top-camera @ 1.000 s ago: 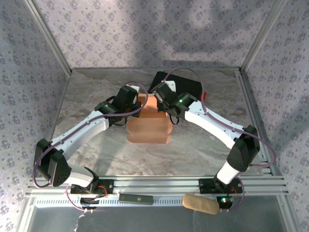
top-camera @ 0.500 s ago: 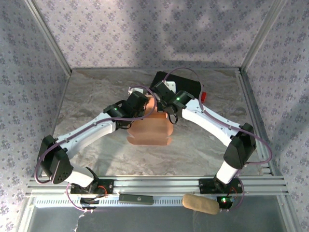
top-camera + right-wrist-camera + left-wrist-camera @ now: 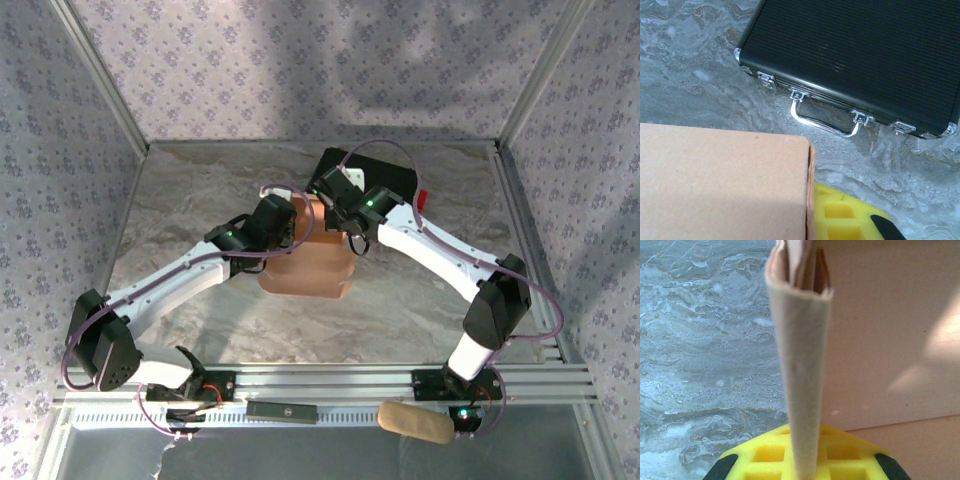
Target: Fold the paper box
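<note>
The salmon-pink paper box lies mid-table, its far part folded up between both grippers. My left gripper is at the box's far-left edge. In the left wrist view a doubled, upright wall of the paper box runs between the yellow pads, and the left gripper is shut on it. My right gripper is at the far-right edge. In the right wrist view a panel of the paper box ends against the yellow pad, with the right gripper shut on that edge.
A black hard case with a metal handle lies just behind the box. A small red item sits by its right side. A beige pad and a black bar rest on the front rail. Patterned walls enclose the marbled table.
My left gripper has moved only slightly nearer, at the box's far-left edge, and the box's far part now stands more folded. The right gripper has barely shifted.
</note>
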### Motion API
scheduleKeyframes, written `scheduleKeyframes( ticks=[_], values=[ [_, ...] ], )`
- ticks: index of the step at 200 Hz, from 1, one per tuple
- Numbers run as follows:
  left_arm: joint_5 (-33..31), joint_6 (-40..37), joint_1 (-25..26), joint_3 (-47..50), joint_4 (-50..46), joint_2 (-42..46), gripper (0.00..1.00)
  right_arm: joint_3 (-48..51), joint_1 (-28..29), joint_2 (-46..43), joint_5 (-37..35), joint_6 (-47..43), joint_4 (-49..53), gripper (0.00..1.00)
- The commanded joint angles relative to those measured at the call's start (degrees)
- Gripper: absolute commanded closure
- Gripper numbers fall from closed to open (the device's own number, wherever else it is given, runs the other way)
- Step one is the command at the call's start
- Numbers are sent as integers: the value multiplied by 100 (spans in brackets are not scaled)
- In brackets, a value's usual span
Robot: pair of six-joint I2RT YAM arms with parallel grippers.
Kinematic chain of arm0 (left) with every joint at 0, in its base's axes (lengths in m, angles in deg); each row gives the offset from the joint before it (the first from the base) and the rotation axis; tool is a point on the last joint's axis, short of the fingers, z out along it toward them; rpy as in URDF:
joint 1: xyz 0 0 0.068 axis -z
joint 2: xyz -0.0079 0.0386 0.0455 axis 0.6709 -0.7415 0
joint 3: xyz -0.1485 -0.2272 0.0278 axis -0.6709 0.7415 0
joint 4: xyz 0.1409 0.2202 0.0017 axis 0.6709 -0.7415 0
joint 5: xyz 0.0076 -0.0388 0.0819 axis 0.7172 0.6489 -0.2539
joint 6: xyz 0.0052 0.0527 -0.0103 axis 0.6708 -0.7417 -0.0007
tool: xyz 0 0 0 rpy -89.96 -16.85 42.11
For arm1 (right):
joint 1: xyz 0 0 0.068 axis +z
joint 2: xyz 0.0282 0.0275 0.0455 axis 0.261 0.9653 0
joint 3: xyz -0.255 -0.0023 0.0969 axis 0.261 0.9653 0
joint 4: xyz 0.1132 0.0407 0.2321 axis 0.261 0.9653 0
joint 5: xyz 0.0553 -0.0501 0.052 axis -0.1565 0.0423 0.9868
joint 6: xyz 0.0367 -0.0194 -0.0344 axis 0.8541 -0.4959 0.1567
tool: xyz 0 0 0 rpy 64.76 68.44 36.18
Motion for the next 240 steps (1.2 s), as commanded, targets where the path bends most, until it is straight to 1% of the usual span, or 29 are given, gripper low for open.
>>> scheduleKeyframes(
  ticks=[1,9,44,60,68,70,76,82,91,102,105,123,127,133,144,173,210,240],
  values=[
    [-71,-117,-4,-185,-45,-136,96,-146,15,-27,-22,79,116,100],
    [-296,-60,23,-245,-126,-202,100,-143,15,-25,-34,93,137,100],
    [-1366,148,274,-375,-412,-349,100,-103,-18,-34,-45,178,198,100],
    [-1603,142,441,-340,-375,-332,100,-89,-43,-25,-27,206,173,100],
    [-1529,163,461,-332,-378,-303,100,-78,-45,-20,-18,206,166,100],
    [-1508,167,457,-340,-382,-288,98,-76,-45,-17,-18,211,169,100],
    [-1418,170,458,-332,-376,-257,84,-75,-59,-16,-18,220,163,100],
    [-1304,153,461,-327,-326,-194,73,-67,-54,-10,-11,231,163,100],
    [-1145,127,444,-309,-267,-70,63,-66,-69,7,-18,261,186,100],
    [-992,108,401,-380,-302,77,58,-49,-97,12,-12,297,194,100],
    [-820,99,375,-410,-320,113,57,-41,-99,18,-10,302,198,100],
    [-285,1,211,-578,-362,343,51,-23,-150,26,58,334,191,100],
    [-128,-22,157,-616,-362,387,46,-29,-151,34,75,336,186,100],
    [90,-46,64,-654,-375,433,43,-31,-166,43,92,339,183,100],
    [366,-91,-81,-769,-435,461,41,-49,-177,58,113,344,199,100],
    [632,-311,-313,-1037,-536,233,42,-109,-188,117,175,347,236,100],
    [577,-522,-338,-1214,-473,-124,43,-193,-202,168,213,349,301,100],
    [383,-569,-325,-1171,-412,-253,45,-207,-198,153,253,351,306,100]
  ],
)
